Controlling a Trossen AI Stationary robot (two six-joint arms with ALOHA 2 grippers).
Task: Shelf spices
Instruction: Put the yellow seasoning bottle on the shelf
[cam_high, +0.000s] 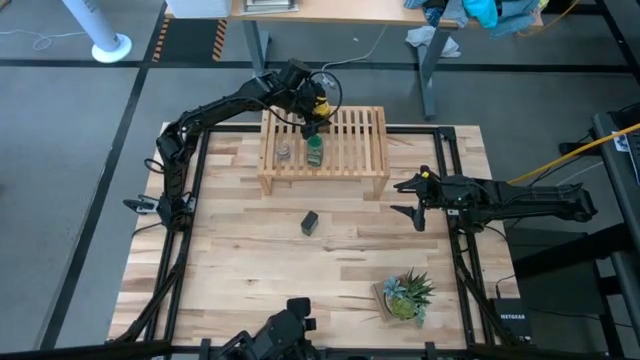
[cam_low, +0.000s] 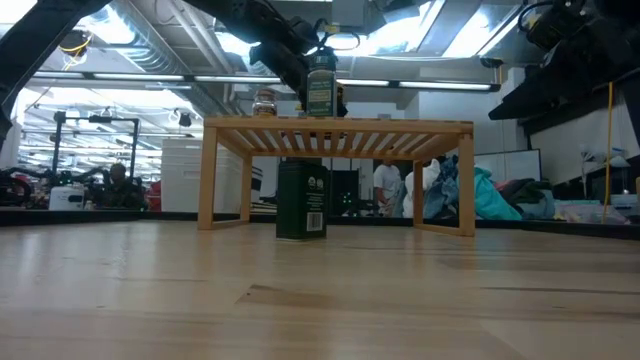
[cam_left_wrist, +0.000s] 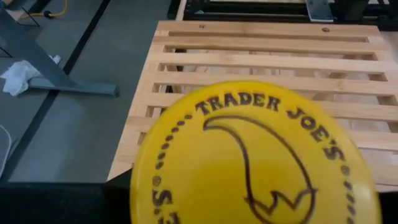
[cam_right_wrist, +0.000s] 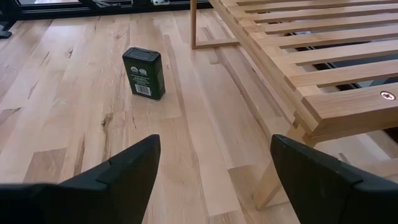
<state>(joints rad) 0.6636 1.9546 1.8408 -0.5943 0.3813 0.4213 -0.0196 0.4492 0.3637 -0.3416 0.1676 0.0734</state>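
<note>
The yellow-lidded jar (cam_left_wrist: 255, 158) sits in my left gripper (cam_high: 315, 108) over the far part of the shelf (cam_high: 352, 150); its lid fills the left wrist view and hides the fingers. The green-lidded jar (cam_high: 315, 150) and the tiny grey-topped jar (cam_high: 284, 152) stand upright on the shelf's slats. The black tin (cam_high: 310, 222) stands upright on the tabletop in front of the shelf, also seen in the right wrist view (cam_right_wrist: 143, 73). My right gripper (cam_right_wrist: 214, 168) hovers open, right of the shelf's near right leg, touching nothing. My left gripper holds the yellow-lidded jar below its lid (cam_left_wrist: 186, 124), coming from above and from the table's far left. The lid hides the fingers and the place of contact. The jar is upright over the shelf's slats; whether its base rests on them I cannot tell.
A small potted green plant (cam_high: 405, 295) stands near the table's near right corner. The tabletop (cam_high: 240, 280) lies bare left of the tin. The shelf's right half (cam_high: 365, 135) carries nothing. Black frame rails run along the table's sides.
</note>
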